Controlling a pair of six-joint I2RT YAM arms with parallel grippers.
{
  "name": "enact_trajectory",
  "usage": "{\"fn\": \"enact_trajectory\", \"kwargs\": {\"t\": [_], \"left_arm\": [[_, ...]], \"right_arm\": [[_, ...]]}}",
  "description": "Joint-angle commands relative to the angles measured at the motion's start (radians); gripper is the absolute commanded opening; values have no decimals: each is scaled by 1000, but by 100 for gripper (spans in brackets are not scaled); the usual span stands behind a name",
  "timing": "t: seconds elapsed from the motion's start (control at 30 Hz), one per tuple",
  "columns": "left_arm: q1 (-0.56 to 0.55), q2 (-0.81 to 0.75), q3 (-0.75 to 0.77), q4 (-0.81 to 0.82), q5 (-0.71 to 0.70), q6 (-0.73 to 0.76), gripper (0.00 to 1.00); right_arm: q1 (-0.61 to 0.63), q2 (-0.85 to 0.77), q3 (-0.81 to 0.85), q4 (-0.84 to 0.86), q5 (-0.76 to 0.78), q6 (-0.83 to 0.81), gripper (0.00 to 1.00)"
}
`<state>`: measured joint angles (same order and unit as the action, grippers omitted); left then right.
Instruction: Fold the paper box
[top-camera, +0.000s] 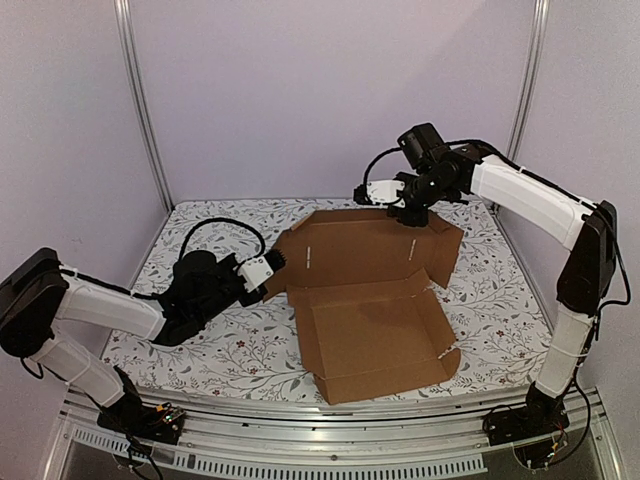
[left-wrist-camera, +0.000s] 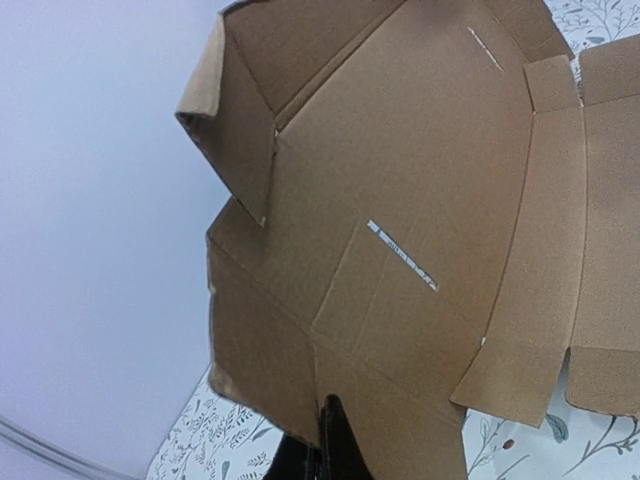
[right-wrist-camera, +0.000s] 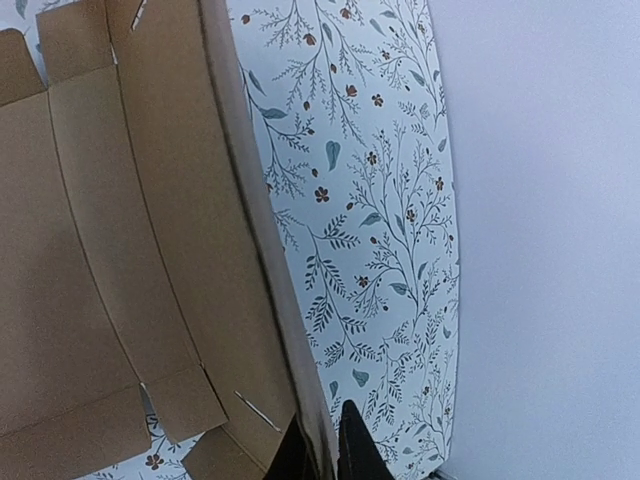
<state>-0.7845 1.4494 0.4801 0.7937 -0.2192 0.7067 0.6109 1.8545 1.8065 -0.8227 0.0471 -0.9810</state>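
The paper box is a brown cardboard mailer lying open mid-table, its tray part near me and its lid panel raised at the back. My left gripper is shut on the lid's left flap; in the left wrist view its fingers pinch the cardboard edge. My right gripper is shut on the lid's far top edge; in the right wrist view its fingers clamp the thin cardboard edge.
A floral cloth covers the table. White walls and metal posts enclose the back and sides. The metal rail runs along the near edge.
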Motion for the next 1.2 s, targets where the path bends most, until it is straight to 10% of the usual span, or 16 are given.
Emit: {"fn": "enact_trajectory", "kwargs": {"t": [0.0, 0.3, 0.47, 0.7, 1.17], "left_arm": [[-19, -8, -18, -13, 6, 18, 0], [-19, 19, -15, 28, -22, 5, 0], [-19, 18, -54, 137, -63, -13, 33], [-21, -39, -90, 183, -94, -96, 47], [-19, -342, 91, -392, -50, -566, 68]], "right_arm": [[9, -19, 11, -16, 12, 4, 3], [12, -42, 10, -21, 7, 15, 0], [19, -67, 13, -37, 8, 68, 0], [22, -121, 13, -103, -1, 180, 0], [22, -175, 18, -237, -109, 521, 0]]}}
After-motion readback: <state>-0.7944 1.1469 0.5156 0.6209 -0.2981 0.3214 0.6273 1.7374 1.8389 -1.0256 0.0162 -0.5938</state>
